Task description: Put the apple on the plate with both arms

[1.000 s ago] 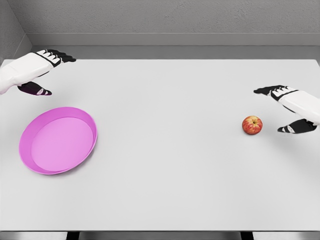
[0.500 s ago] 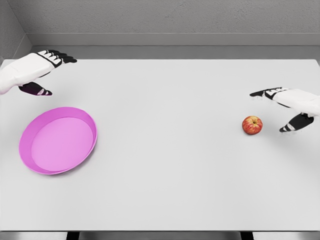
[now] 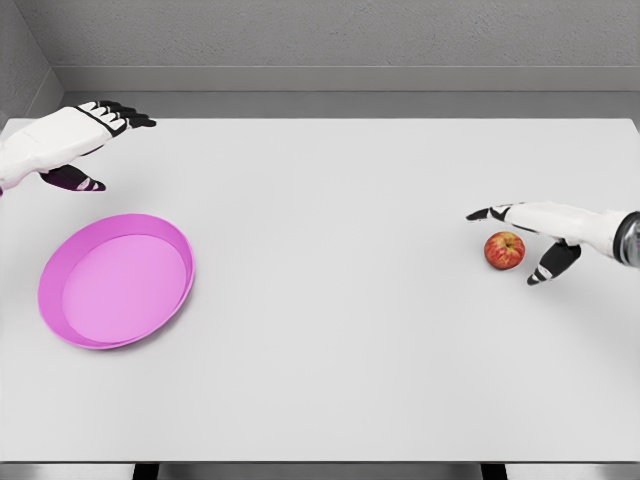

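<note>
A small red apple [image 3: 505, 250] sits on the white table at the right. My right hand [image 3: 525, 240] reaches in from the right edge, open, its fingers stretched out behind and above the apple and its thumb in front and to the right of it; nothing is grasped. A pink plate [image 3: 70, 330] lies on the table at the left. My left hand [image 3: 85, 140] hovers open behind the plate near the far left corner, holding nothing.
The white table [image 3: 330, 300] fills the view, with its front edge along the bottom. A grey wall runs along the back.
My right hand has moved left and stretched out, from beside the apple to around it. The left hand, the plate and the apple have stayed in place.
</note>
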`<state>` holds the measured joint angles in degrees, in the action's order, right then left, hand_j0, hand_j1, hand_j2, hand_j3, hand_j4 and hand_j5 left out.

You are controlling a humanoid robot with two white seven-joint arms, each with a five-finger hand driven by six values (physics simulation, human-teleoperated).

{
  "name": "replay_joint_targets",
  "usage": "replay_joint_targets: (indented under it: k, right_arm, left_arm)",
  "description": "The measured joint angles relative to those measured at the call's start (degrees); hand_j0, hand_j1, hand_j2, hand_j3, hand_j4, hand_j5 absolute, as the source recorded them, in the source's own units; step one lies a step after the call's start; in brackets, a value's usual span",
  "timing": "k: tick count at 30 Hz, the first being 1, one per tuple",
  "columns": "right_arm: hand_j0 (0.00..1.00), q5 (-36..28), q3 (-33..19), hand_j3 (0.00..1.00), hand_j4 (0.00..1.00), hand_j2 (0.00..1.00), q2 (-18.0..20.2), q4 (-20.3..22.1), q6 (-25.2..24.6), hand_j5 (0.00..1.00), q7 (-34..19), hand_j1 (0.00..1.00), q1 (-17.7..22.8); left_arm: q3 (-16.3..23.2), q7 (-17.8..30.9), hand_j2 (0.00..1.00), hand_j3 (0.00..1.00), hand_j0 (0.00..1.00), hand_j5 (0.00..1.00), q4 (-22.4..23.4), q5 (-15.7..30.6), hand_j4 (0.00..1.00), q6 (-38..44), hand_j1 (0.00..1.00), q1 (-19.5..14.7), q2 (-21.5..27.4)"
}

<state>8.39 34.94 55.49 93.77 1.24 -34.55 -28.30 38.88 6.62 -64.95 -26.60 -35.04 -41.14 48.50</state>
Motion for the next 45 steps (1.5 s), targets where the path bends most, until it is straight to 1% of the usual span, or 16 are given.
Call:
replay_joint_targets:
  k: [1,2,6,13,14,15,17,18,19,21,24,26,28,38,39,45]
  right_arm:
    - [1.0,-0.01,0.65,1.0,1.0,1.0,-0.31,-0.59,-0.03,1.0,-0.02,1.0,-1.76]
    - [1.0,-0.02,1.42,1.0,1.0,1.0,-0.64,-1.19,-0.05,1.0,-0.04,1.0,-2.11]
    - [1.0,-0.04,3.57,1.0,1.0,1.0,-1.52,-3.14,-0.13,1.0,-0.08,1.0,-2.64]
    - [1.0,-0.02,4.58,1.0,1.0,1.0,-1.93,-5.22,-0.16,1.0,-0.09,1.0,-2.99]
    - [0.95,0.0,4.64,0.95,0.95,0.95,-1.96,-5.29,-0.14,0.95,-0.09,0.95,-2.99]
    - [0.94,0.0,4.73,0.94,0.94,0.94,-1.98,-5.32,-0.13,0.94,-0.09,0.94,-2.99]
    - [0.84,-0.01,5.0,0.84,0.84,0.84,-2.0,-5.34,-0.11,0.84,-0.12,0.84,-2.99]
    - [0.71,-0.01,5.15,0.71,0.71,0.71,-2.01,-5.35,-0.09,0.71,-0.14,0.71,-2.99]
    - [0.63,-0.01,5.26,0.63,0.63,0.63,-2.01,-5.35,-0.06,0.63,-0.23,0.63,-2.99]
    - [0.62,-0.02,5.42,0.62,0.62,0.62,-2.02,-5.34,-0.04,0.62,-0.34,0.62,-2.99]
    - [0.53,-0.04,5.65,0.53,0.53,0.53,-2.01,-5.32,-0.01,0.53,-0.42,0.53,-2.99]
    - [0.53,0.09,5.77,0.53,0.53,0.53,-1.98,-5.27,0.02,0.53,-0.42,0.53,-2.99]
    - [0.5,0.12,5.85,0.5,0.5,0.5,-1.98,-5.23,0.03,0.5,-0.44,0.5,-2.99]
    - [0.48,0.05,5.62,0.48,0.48,0.48,-1.94,-4.9,0.01,0.48,-0.48,0.48,-3.26]
    - [0.46,0.05,5.56,0.46,0.46,0.46,-1.94,-4.85,0.03,0.46,-0.48,0.46,-3.69]
    - [0.47,0.07,5.33,0.47,0.47,0.47,-1.89,-3.85,0.15,0.47,-0.49,0.47,-5.19]
  left_arm:
    - [-0.01,0.0,1.0,1.0,1.0,1.0,0.0,-0.02,1.0,0.0,1.0,0.0,-0.02]
    - [-0.02,0.0,1.0,1.0,1.0,1.0,0.01,-0.05,1.0,0.0,1.0,0.0,-0.04]
    - [-0.03,0.0,1.0,1.0,1.0,1.0,0.16,-0.17,1.0,0.0,1.0,-0.08,-0.37]
    - [-0.04,0.0,1.0,1.0,1.0,1.0,0.42,-0.61,1.0,0.0,1.0,-0.08,-0.69]
    - [-0.04,0.0,1.0,1.0,1.0,1.0,0.43,-0.62,1.0,0.0,1.0,-0.08,-0.71]
    - [-0.06,0.0,1.0,1.0,1.0,1.0,0.43,-0.7,1.0,0.0,1.0,-0.08,-0.72]
    - [-0.1,0.0,1.0,1.0,1.0,1.0,0.44,-0.85,1.0,0.0,1.0,-0.08,-0.74]
    - [-0.11,0.0,1.0,1.0,1.0,1.0,0.44,-0.89,1.0,0.0,1.0,-0.08,-0.78]
    - [-0.11,0.0,1.0,1.0,1.0,1.0,0.44,-0.94,1.0,0.0,1.0,-0.08,-0.81]
    - [-0.12,0.0,1.0,1.0,1.0,1.0,0.45,-1.02,1.0,0.0,1.0,-0.08,-0.86]
    - [-0.13,0.0,1.0,1.0,1.0,1.0,0.45,-1.14,1.0,0.0,1.0,-0.08,-0.9]
    - [-0.14,0.0,1.0,1.0,1.0,1.0,0.44,-1.24,1.0,0.0,1.0,-0.08,-0.9]
    - [-0.14,0.0,1.0,1.0,1.0,1.0,0.44,-1.3,1.0,0.0,1.0,-0.08,-0.91]
    - [-0.13,0.0,1.0,1.0,1.0,1.0,0.45,-1.3,1.0,0.0,1.0,-0.08,-0.92]
    - [-0.15,0.0,1.0,1.0,1.0,1.0,0.45,-1.28,1.0,0.0,1.0,-0.08,-0.92]
    - [-0.19,0.0,1.0,1.0,1.0,1.0,0.45,-1.27,1.0,0.0,1.0,-0.17,-0.9]
